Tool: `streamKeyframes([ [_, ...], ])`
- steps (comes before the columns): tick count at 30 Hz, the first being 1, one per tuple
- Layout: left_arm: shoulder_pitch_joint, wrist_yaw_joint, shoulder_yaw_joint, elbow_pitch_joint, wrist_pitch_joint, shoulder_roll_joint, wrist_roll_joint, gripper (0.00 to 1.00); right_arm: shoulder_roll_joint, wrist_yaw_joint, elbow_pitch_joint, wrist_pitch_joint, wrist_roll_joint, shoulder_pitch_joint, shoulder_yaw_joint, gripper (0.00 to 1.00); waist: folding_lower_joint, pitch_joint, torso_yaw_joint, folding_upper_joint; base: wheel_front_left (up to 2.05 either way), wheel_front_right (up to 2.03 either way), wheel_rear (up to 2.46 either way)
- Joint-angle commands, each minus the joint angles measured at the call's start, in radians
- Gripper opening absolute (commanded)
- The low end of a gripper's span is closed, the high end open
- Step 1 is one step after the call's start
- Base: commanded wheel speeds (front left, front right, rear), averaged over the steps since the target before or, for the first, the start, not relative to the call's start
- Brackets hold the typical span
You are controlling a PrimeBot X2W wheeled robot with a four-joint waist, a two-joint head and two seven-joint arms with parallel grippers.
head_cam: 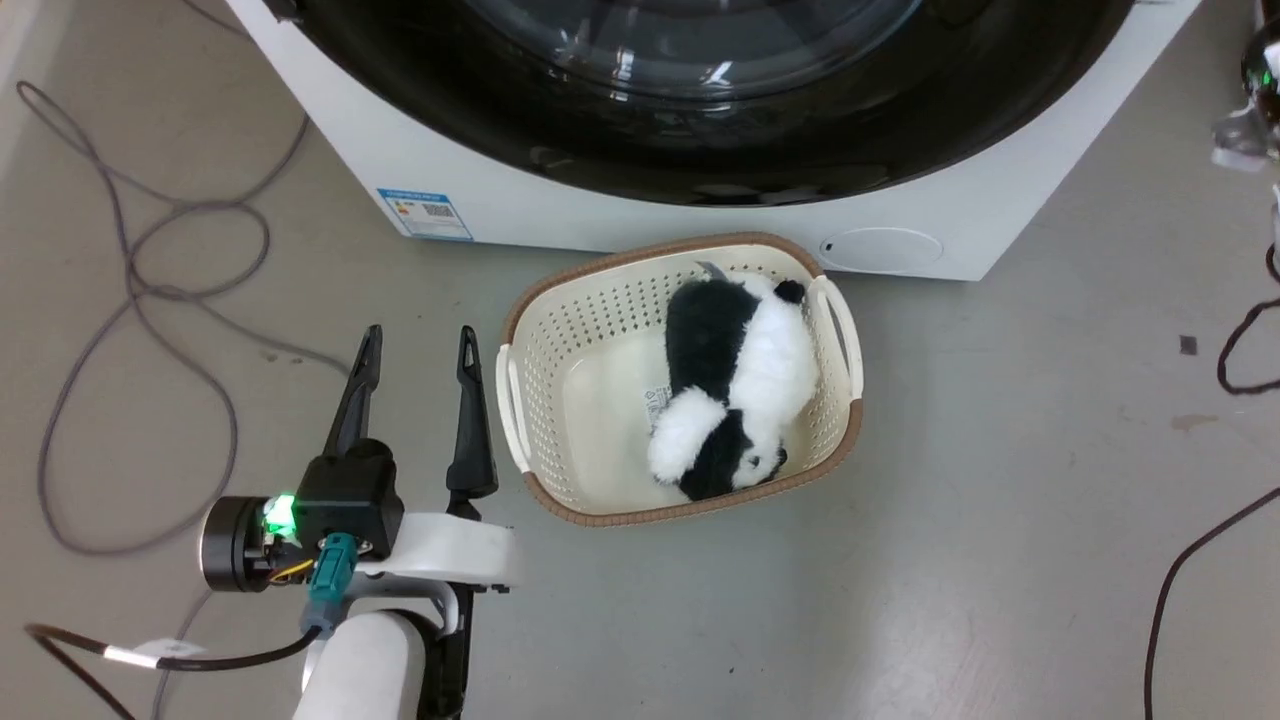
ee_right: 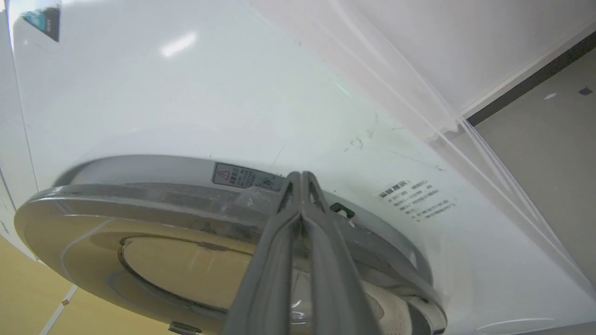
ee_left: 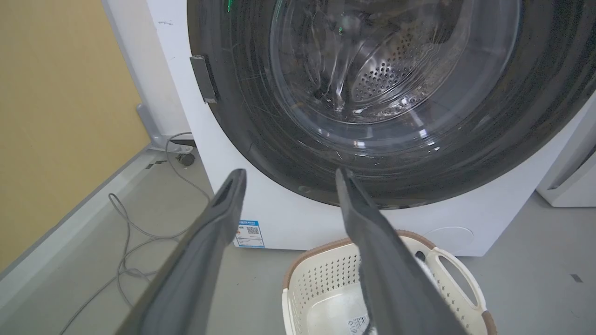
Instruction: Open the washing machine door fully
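Observation:
The white washing machine (head_cam: 600,215) fills the top of the head view, its glossy black washing machine door (head_cam: 700,150) reaching almost to the base. My left gripper (head_cam: 418,345) stands open above the floor, left of the basket, fingers pointing at the washer. In the left wrist view the door (ee_left: 279,153) and its glass bowl sit just beyond the open left gripper (ee_left: 288,179). In the right wrist view the door (ee_right: 139,204) is seen edge-on, standing slightly off the white front. My right gripper (ee_right: 301,176) is shut, its tips at the door's rim beside a small black latch hook (ee_right: 342,211).
A cream basket (head_cam: 530,400) holding a black-and-white panda plush (head_cam: 735,390) sits on the floor right before the washer. Grey cables (head_cam: 130,280) loop at the left, black cables (head_cam: 1240,350) at the right. A yellow wall (ee_left: 56,116) runs along the left; another white appliance (ee_left: 568,177) stands right.

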Motion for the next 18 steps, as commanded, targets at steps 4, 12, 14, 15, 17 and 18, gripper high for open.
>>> streamKeyframes([
  [4,-0.029,0.015,-0.013,0.005,-0.017,0.001,-0.009,1.0,-0.021,0.001,0.043,0.015,0.044,-0.07,0.026,0.0,-0.0001,0.013,0.01,0.0,0.0,0.0,0.0],
  [12,-0.048,0.032,-0.028,0.008,-0.034,0.001,-0.015,1.0,-0.041,0.001,0.09,0.077,0.091,-0.15,0.099,0.0,-0.0001,0.042,0.023,0.0,0.0,0.0,0.0],
  [14,-0.051,0.037,-0.031,0.009,-0.038,0.001,-0.016,1.0,-0.045,0.001,0.099,0.103,0.106,-0.163,0.12,0.0,-0.0001,0.047,0.024,0.0,0.0,0.0,0.0],
  [15,-0.053,0.039,-0.033,0.01,-0.04,0.001,-0.017,1.0,-0.046,0.001,0.103,0.117,0.116,-0.169,0.129,0.0,-0.0001,0.049,0.026,0.0,0.0,0.0,0.0],
  [17,-0.057,0.042,-0.037,0.012,-0.044,0.001,-0.019,1.0,-0.052,0.001,0.117,0.141,0.134,-0.181,0.146,0.0,-0.0001,0.054,0.027,0.0,0.0,0.0,0.0],
  [18,-0.059,0.044,-0.039,0.013,-0.046,0.001,-0.02,1.0,-0.055,0.001,0.124,0.157,0.145,-0.188,0.155,0.0,-0.0001,0.056,0.028,0.0,0.0,0.0,0.0],
])
